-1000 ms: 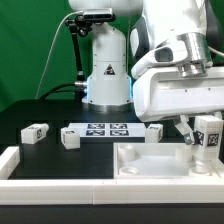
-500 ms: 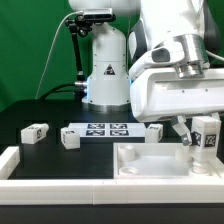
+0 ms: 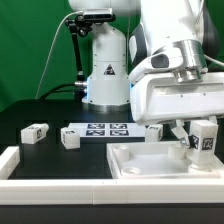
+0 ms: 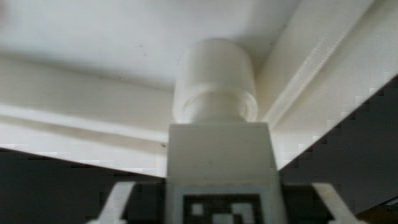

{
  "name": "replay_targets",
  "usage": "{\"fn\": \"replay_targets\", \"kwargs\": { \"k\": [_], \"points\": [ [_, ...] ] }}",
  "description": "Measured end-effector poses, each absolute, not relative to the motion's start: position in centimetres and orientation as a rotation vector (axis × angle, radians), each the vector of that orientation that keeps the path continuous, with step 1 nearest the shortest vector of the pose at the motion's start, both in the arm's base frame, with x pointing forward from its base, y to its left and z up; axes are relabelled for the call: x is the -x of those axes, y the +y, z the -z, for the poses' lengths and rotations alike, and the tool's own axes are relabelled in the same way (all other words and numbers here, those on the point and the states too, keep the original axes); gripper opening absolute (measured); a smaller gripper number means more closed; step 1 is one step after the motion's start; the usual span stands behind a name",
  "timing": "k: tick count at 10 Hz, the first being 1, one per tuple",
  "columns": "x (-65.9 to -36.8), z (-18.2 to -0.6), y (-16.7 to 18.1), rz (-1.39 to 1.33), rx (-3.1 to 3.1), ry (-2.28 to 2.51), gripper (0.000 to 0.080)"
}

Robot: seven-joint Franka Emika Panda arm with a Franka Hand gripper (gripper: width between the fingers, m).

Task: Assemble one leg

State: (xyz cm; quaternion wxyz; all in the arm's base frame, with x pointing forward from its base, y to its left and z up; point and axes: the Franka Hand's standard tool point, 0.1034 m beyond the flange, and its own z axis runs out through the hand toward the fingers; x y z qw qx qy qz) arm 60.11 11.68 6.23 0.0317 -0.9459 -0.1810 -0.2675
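Toward four o'clock in the exterior view, the gripper (image 3: 203,141) is clamped on the leg (image 3: 208,140), its fingers closed against the block's sides. The leg stands upright with its marker tag facing the camera, over the front right corner of the large white square piece (image 3: 150,168) on the exterior view's right. Whether the leg touches that piece cannot be told. At nine o'clock from the gripper, the marker board (image 3: 100,129) lies flat on the black table (image 3: 45,150). A second leg (image 3: 152,131) sits just at the board's three o'clock end. A third leg (image 3: 70,138) sits at its eight o'clock corner, and a fourth leg (image 3: 35,131) lies farther out toward nine. Seen from the wrist, the gripper (image 4: 221,205) pinches the tagged leg (image 4: 222,155), whose round peg (image 4: 222,80) points into an inner corner of the square piece (image 4: 89,45).
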Motion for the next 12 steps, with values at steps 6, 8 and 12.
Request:
{"fn": "replay_targets", "kwargs": {
  "k": [6, 8, 12],
  "points": [
    [-60.26, -5.87, 11.74, 0.862, 2.902, -0.551, 0.0288],
    [-60.25, -5.85, 11.74, 0.862, 2.903, -0.551, 0.0602],
    [-60.24, -5.84, 11.74, 0.861, 2.903, -0.551, 0.0649]
  ]
}}
